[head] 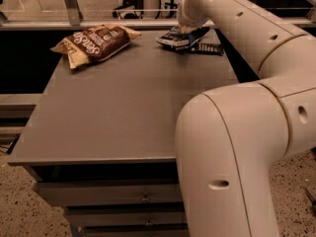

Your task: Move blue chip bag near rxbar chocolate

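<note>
Claw [187,29] on blue chip bag [173,38], grip unclear; bag lengthwise left-right beside rxbar chocolate [207,48].

My counter [123,107] bears a brown chip bag [94,42] far left; far right, the blue chip bag [178,37] lies just beside the rxbar chocolate [207,48], under my pincer [186,30].

The brown bag [96,42] has big pale letters, but I cannot read them. The gripper [187,29] is over the blue bag [172,37].

Gripper [186,27] over blue chip bag [177,37] at far table [123,112] edge, rxbar chocolate [208,48] just beside, brown chip bag [94,42] well apart
</note>
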